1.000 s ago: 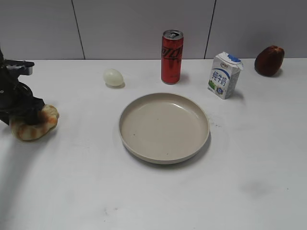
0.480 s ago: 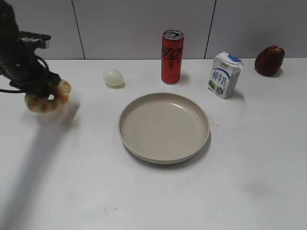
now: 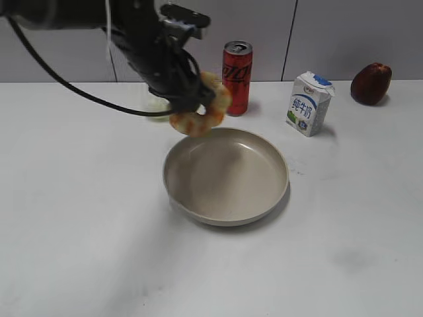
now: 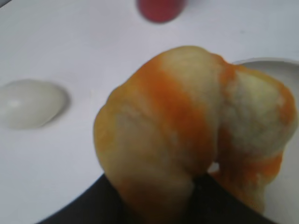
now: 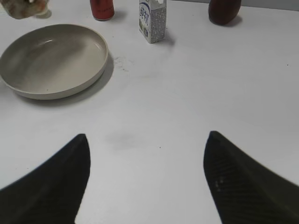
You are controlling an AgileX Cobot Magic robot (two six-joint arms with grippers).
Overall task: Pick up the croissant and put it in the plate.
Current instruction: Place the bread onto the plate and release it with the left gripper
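nearest the exterior camera lies the plate (image 3: 226,176), flat on the table (image 3: 99,251), rim up, empty. above its far-left rim hangs the croissant (image 3: 200,105), clear of the plate and of the table, clamped in the left gripper (image 3: 192,100). in the left wrist view the croissant (image 4: 196,135) fills the middle of the frame and the fingers show blurred at the bottom edge. judgement: light, soft and compressible, with a crust that may crumble; hold across one side of the ring, with modest force. the ring has no long axis; it hangs on edge, tilted, hole toward the camera. the right gripper (image 5: 147,179) stands wide apart, holding nothing. farther back: egg (image 3: 156,105), can (image 3: 236,78), carton (image 3: 308,104), apple (image 3: 371,83).
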